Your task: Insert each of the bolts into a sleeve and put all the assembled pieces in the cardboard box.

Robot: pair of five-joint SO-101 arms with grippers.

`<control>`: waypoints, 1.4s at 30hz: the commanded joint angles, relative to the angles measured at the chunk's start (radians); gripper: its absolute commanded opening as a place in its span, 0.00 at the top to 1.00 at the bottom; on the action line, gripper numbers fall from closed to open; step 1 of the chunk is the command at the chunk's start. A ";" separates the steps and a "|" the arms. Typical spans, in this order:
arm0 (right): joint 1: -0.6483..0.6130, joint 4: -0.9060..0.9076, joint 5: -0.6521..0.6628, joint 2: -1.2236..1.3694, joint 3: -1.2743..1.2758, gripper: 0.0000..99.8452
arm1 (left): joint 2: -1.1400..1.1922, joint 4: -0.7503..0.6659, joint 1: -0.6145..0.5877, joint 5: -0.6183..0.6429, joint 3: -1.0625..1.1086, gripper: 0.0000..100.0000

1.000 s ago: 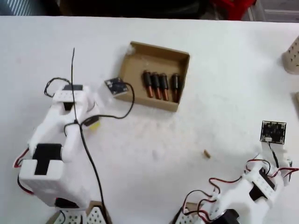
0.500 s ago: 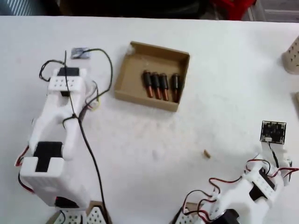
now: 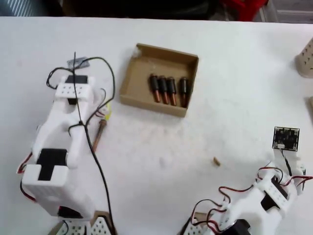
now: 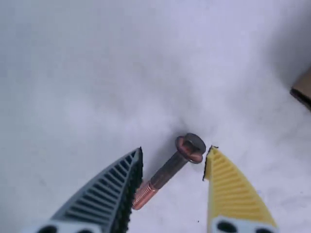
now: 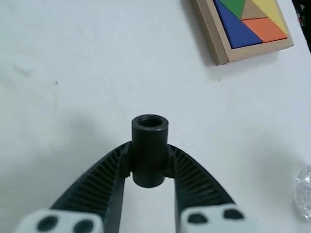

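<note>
Left hand [image 4: 175, 149], fingers parted, straddles dark-headed copper bolt [image 4: 167, 170]; best closed mid-shank, squarely. Right hand [image 5: 148, 145] grips black cylindrical sleeve [image 5: 149, 128].

Dark, copper-tipped bolt [image 4: 167, 171], black sleeve [image 5: 149, 150], brown box [image 3: 140, 84].

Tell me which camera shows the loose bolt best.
The left wrist view: the bolt lies inside the open left gripper, head and thread clear. The high view shows just a thin rod; the right wrist view faces a sleeve.
</note>
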 commanded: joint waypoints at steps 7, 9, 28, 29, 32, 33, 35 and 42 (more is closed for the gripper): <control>-0.012 -0.015 0.014 -0.027 -0.008 0.98 | -0.010 0.003 0.088 -0.439 0.031 0.87; -0.012 -0.015 0.014 -0.028 -0.008 0.98 | -0.010 -0.028 0.117 -0.462 0.077 0.86; -0.012 -0.016 0.014 -0.027 -0.008 0.98 | -0.008 -0.158 0.173 -0.468 0.201 0.93; -0.012 -0.016 0.014 -0.028 -0.008 0.98 | -0.010 -0.166 0.180 -0.466 0.209 0.94; -0.012 -0.015 0.014 -0.030 -0.008 0.98 | -0.010 -0.172 0.188 -0.465 0.212 0.95; -0.012 -0.015 0.014 -0.031 -0.008 0.98 | -0.010 -0.172 0.185 -0.463 0.212 0.95; -0.012 -0.015 0.012 -0.031 -0.008 0.98 | -0.010 -0.172 0.185 -0.463 0.212 0.95; -0.042 -0.012 0.003 -0.025 -0.006 0.98 | -0.021 -0.249 0.094 -0.442 0.212 0.95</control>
